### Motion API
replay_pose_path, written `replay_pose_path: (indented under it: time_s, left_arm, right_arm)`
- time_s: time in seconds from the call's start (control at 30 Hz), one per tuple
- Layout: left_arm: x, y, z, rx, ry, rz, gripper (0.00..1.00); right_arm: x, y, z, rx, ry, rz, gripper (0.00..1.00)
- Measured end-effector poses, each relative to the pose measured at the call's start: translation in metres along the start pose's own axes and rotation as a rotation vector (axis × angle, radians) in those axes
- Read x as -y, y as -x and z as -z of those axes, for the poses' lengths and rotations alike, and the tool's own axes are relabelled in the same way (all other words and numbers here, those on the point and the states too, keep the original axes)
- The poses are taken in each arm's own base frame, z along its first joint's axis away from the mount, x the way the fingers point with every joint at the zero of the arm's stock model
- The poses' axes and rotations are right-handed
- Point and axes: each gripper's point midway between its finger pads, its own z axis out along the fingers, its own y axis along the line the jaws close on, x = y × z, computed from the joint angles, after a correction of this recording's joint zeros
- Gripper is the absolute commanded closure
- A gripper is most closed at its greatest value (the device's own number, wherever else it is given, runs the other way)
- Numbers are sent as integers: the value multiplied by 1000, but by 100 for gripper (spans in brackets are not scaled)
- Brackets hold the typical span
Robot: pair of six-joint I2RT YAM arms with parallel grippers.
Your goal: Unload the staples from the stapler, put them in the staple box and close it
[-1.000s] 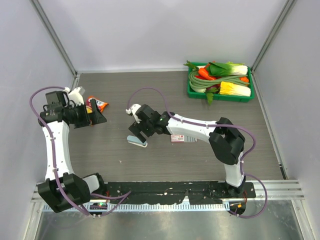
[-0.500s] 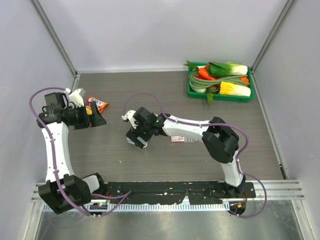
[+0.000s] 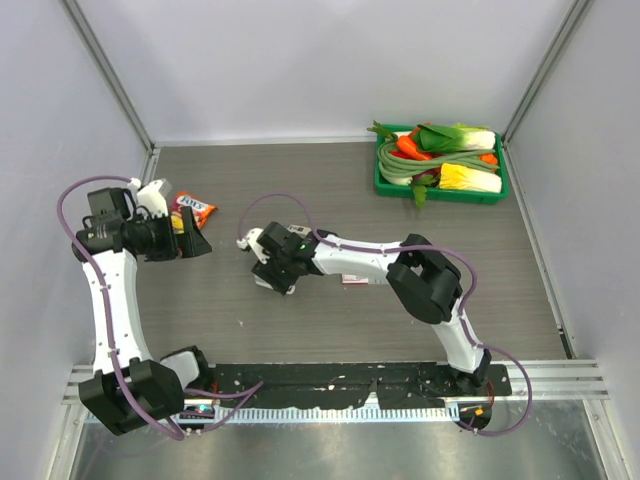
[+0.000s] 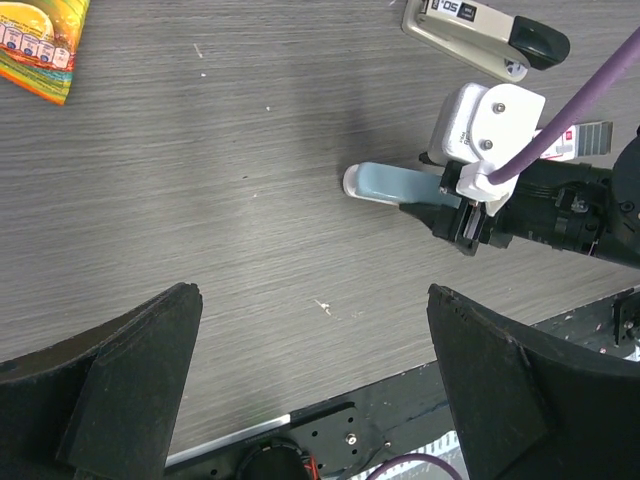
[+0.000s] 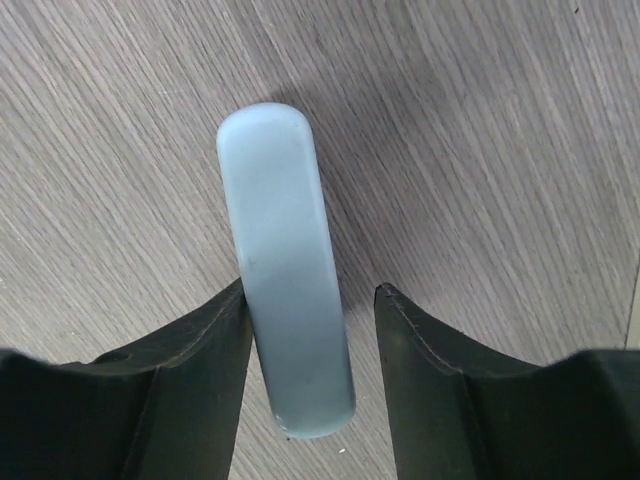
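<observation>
The stapler (image 5: 285, 300), pale blue on top, lies flat on the wood table. It also shows in the left wrist view (image 4: 392, 186). My right gripper (image 5: 310, 295) is open and low over it, one finger on each side. The left finger touches its side and the right finger stands a small gap off. In the top view the right gripper (image 3: 275, 266) covers the stapler. My left gripper (image 4: 312, 295) is wide open and empty, held above the table at the left (image 3: 193, 238). No staples show clearly; a tiny pale speck (image 4: 322, 305) lies on the table.
A second, grey-and-black stapler (image 4: 485, 30) lies beyond the right gripper. A small pink-and-white box (image 3: 352, 277) sits under the right arm. A colourful snack packet (image 3: 192, 208) lies at the left. A green tray (image 3: 381, 181) of vegetables stands at the back right.
My right gripper has moved left and down onto the stapler and now straddles it. My left arm has barely moved.
</observation>
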Motion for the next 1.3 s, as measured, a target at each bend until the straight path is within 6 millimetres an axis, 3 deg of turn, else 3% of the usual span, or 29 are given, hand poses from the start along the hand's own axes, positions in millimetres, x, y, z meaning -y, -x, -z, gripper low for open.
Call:
replay_pose_path:
  time_s: [0.17, 0.4, 0.5, 0.57, 0.7, 0.83, 1.1, 1.3]
  left_arm:
    - [0, -2, 3, 1, 8, -18, 0]
    - [9, -8, -1, -6, -54, -23, 0]
    - [21, -7, -2, 4, -130, -22, 0]
    - [31, -7, -3, 12, -193, -18, 0]
    - [54, -9, -5, 41, -352, -4, 0]
    - [75, -14, -5, 61, -486, 16, 0]
    - [111, -9, 2, 110, -676, -34, 0]
    - [126, -15, -3, 93, -756, -59, 0]
  right_arm:
    - [1, 3, 0, 1, -14, -4, 61]
    - [3, 8, 9, 34, -44, -62, 67]
    - [3, 18, 32, 119, -29, -148, 68]
    - [5, 30, 58, 217, 3, -232, 67]
    - [15, 66, 121, 491, 112, -426, 68]
    - [25, 101, 163, 711, 224, -558, 67]
    - [-7, 116, 184, 827, 498, -711, 68]
    - [-16, 137, 205, 923, 668, -785, 67]
